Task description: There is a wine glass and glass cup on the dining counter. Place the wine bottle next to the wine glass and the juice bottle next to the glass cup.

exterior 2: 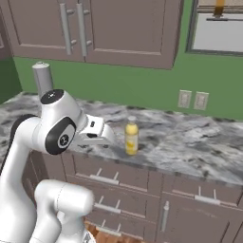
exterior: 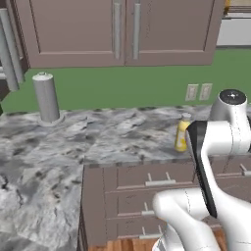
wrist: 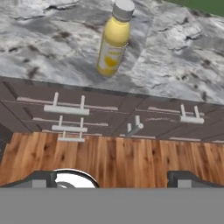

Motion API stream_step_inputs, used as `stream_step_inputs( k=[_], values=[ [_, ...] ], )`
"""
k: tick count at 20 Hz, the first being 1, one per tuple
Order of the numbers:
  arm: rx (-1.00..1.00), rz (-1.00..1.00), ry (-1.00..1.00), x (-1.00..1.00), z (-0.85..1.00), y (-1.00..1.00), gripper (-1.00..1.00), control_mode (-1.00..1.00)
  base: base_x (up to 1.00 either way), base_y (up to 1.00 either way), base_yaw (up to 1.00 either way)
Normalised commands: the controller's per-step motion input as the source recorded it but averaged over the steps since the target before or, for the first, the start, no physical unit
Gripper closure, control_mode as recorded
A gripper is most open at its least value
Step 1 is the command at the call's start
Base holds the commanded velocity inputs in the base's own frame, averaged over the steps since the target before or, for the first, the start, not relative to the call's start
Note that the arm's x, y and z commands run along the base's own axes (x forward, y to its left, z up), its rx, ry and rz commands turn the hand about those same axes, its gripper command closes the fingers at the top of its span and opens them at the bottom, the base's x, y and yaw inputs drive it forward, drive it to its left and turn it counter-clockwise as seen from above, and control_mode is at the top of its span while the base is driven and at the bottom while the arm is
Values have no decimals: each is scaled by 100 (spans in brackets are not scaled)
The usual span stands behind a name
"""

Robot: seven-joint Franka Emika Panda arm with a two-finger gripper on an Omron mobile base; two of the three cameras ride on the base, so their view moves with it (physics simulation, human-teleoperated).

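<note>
Juice bottle ahead of my jaws, apart and empty.
The stubby yellow-orange, white-capped juice bottle [wrist: 113, 39] stands upright on the grey-marbled worktop [wrist: 175, 65], ahead and slightly left of my gripper [wrist: 113, 179].

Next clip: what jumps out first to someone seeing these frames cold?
The yellow juice bottle stands upright near the front edge of the marbled worktop, above brown drawers, alone on that stretch. The white arm fills the foreground, its gripper open, off the counter and holding nothing. A grey cylinder stands at the back of the worktop against the green wall, under brown wall cabinets.
</note>
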Motion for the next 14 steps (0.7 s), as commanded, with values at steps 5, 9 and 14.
stream_step_inputs(
  k=[5, 9, 14],
  values=[
    [0, 0, 0, 0, 0, 0, -100, 100, 48, 19, -26],
    [0, 0, 0, 0, 0, 0, -100, 100, 27, 11, -30],
    [0, 0, 0, 0, 0, 0, -100, 100, 29, 21, -24]
  ],
)
